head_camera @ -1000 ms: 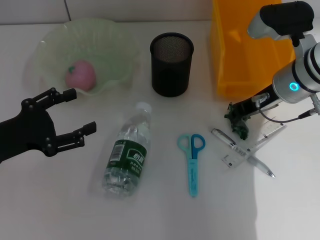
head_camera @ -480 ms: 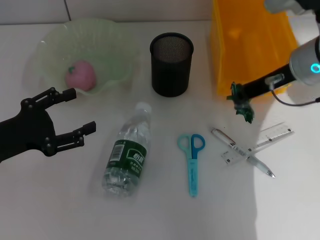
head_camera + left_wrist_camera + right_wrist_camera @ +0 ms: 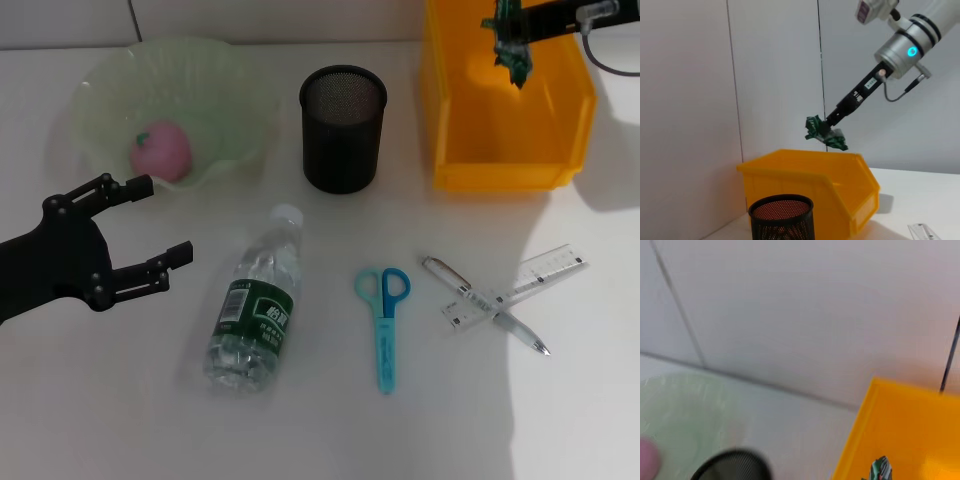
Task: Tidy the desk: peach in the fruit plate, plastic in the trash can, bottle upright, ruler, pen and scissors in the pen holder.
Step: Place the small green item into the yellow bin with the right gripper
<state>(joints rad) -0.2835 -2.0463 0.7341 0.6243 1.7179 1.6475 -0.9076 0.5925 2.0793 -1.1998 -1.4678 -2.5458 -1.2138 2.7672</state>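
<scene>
Right gripper [image 3: 505, 22] is pinching crumpled green plastic [image 3: 512, 45], seemingly above the yellow bin [image 3: 505, 175]; left gripper [image 3: 150, 232] is hovering open near desk's left edge.

bright even light, soft shadows, right wrist view blurred

My table [image 3: 90, 420] is a plain white surface, smooth and matte, and it fills nearly all of my head view. A softer, brighter patch of light lies across its right part, with a shaded band running down beside it, and faint shadows pool under whatever stands on it. Along the far edge the table meets a pale grey-white wall [image 3: 690, 90]. The wall is made of flat panels, split by thin dark vertical seams [image 3: 819, 75] that show in both wrist views. A thin dark line [image 3: 765, 384] marks where wall and table join. The light is even and cool, without hard glare.
</scene>
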